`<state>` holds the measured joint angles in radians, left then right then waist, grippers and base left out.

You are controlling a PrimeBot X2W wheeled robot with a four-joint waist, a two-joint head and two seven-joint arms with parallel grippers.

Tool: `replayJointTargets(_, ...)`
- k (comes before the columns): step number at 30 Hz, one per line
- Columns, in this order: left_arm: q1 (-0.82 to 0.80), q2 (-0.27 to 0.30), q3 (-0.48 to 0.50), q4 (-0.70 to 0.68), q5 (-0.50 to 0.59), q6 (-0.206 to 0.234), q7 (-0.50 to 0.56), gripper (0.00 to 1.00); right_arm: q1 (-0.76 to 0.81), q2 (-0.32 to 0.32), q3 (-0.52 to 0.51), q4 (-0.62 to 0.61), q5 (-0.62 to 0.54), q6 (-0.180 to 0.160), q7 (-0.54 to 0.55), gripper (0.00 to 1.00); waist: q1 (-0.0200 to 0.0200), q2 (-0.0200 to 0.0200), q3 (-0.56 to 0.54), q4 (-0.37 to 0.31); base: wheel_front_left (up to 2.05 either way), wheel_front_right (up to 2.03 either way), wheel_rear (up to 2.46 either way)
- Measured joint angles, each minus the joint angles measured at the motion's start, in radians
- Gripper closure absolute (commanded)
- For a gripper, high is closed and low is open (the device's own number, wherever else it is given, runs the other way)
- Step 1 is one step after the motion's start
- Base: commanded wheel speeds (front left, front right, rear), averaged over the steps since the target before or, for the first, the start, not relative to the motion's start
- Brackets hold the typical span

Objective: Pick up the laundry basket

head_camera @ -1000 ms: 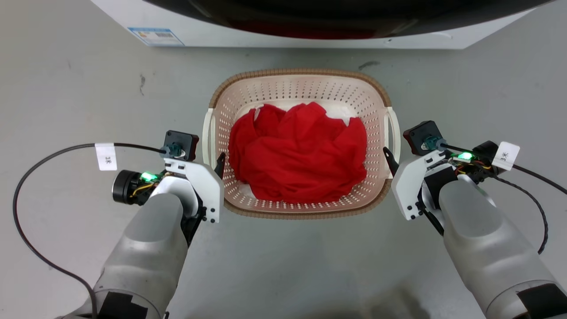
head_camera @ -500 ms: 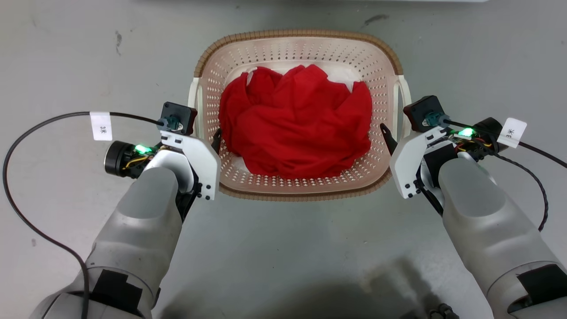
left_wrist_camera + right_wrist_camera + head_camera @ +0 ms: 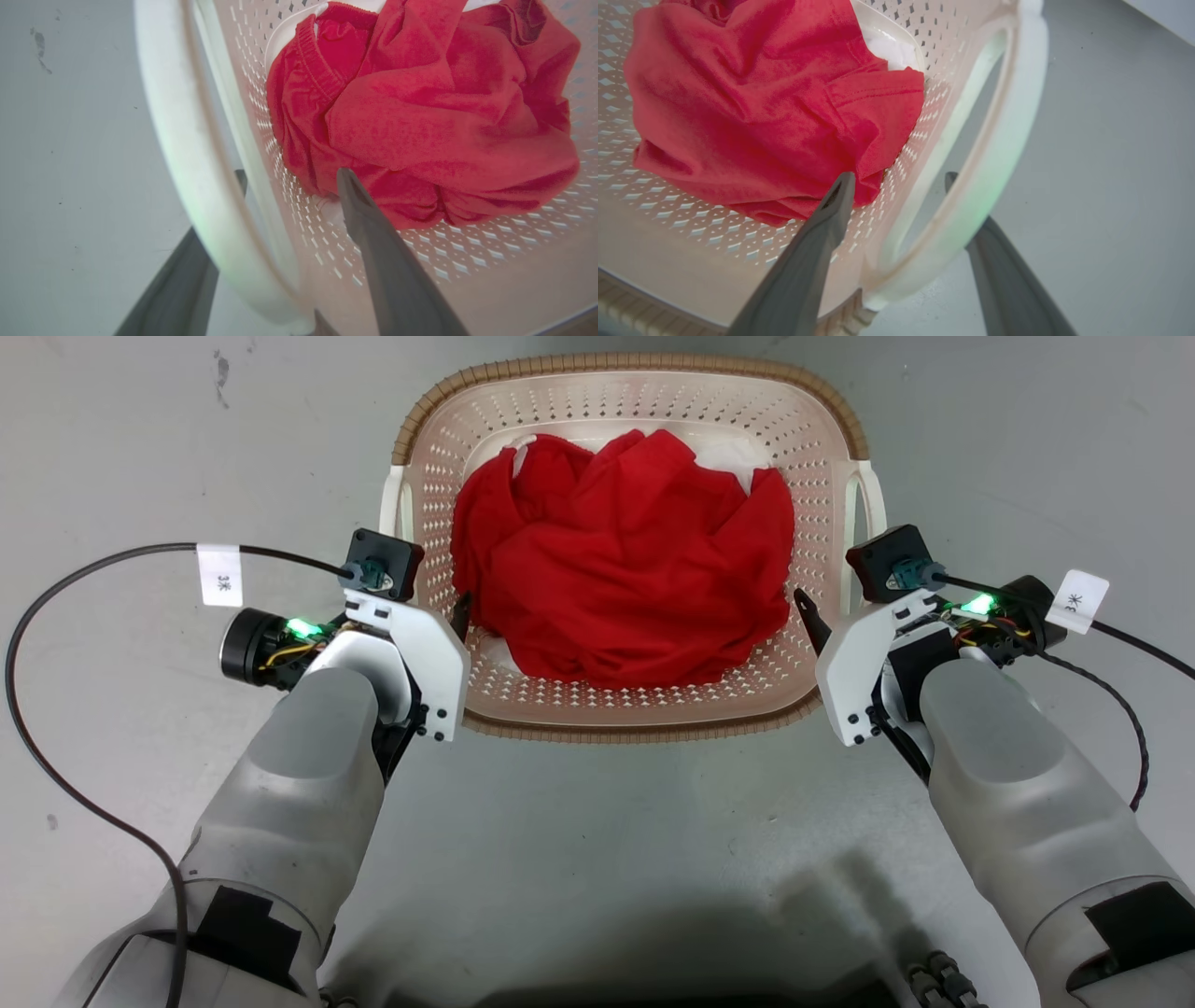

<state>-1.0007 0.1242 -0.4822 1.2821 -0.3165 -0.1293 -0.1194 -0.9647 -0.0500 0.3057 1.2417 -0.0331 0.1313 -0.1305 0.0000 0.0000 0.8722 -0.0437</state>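
The laundry basket [image 3: 627, 385], cream with perforated walls and a brown woven-look rim, stands on the grey floor holding a red garment [image 3: 621, 565]. My left gripper [image 3: 441, 609] is open astride the basket's left white handle [image 3: 187, 154]. One finger is inside the wall, and the other reaches under the handle, its tip showing through the slot. My right gripper [image 3: 825, 609] is open in the same way astride the right handle [image 3: 994, 154]. In the wrist views the left gripper [image 3: 289, 175] and right gripper [image 3: 897, 176] have the wall between their fingers with gaps on both sides.
Grey floor [image 3: 607, 859] lies all around the basket, with small dark marks at the upper left. Black cables [image 3: 56, 616] loop out from both wrists. A dark shadow falls along the bottom edge.
The whole head view has shifted. The camera has moved, so the basket now sits higher and larger and the white machine has left the top. Both grippers remain at the handles.
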Motion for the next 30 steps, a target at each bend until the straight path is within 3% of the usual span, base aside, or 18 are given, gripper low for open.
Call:
replayJointTargets(4,-0.008,-0.001,-0.016,0.000,-0.017,0.000,0.009,0.00,-0.004,0.000,0.014,0.005,0.024,0.000,0.017,0.00,0.0000,0.0000,0.011,0.001,0.00,0.00,0.00)
replayJointTargets(5,-0.008,-0.002,-0.024,0.001,-0.023,0.000,0.019,0.00,-0.004,0.000,0.019,0.006,0.029,0.000,0.017,0.70,0.0000,0.0000,0.013,0.000,0.00,0.00,0.00)
replayJointTargets(6,-0.008,-0.002,-0.029,0.002,-0.024,0.000,0.021,0.52,-0.004,0.000,0.022,0.006,0.034,0.000,0.018,1.00,0.0000,0.0000,0.014,0.000,0.00,0.00,0.00)
replayJointTargets(7,-0.008,-0.003,-0.034,0.002,-0.029,0.000,0.025,0.81,-0.004,0.000,0.027,0.007,0.039,0.000,0.025,1.00,0.0000,0.0000,0.016,0.000,0.00,0.00,0.00)
replayJointTargets(8,-0.007,-0.006,-0.039,0.002,-0.037,0.000,0.038,1.00,-0.004,0.000,0.031,0.009,0.044,0.000,0.027,1.00,0.0000,0.0000,0.017,0.000,0.00,0.00,0.00)
replayJointTargets(19,-0.003,-0.001,-0.096,0.003,-0.111,0.002,0.050,1.00,-0.010,-0.001,0.047,0.019,0.068,-0.001,0.025,1.00,0.0000,0.0000,-0.004,-0.004,0.00,0.00,0.00)
replayJointTargets(30,0.052,-0.006,-0.146,0.004,-0.180,0.005,0.069,1.00,0.035,-0.001,0.094,0.027,0.107,-0.001,0.061,1.00,0.0000,0.0000,-0.100,0.007,0.00,0.00,0.00)
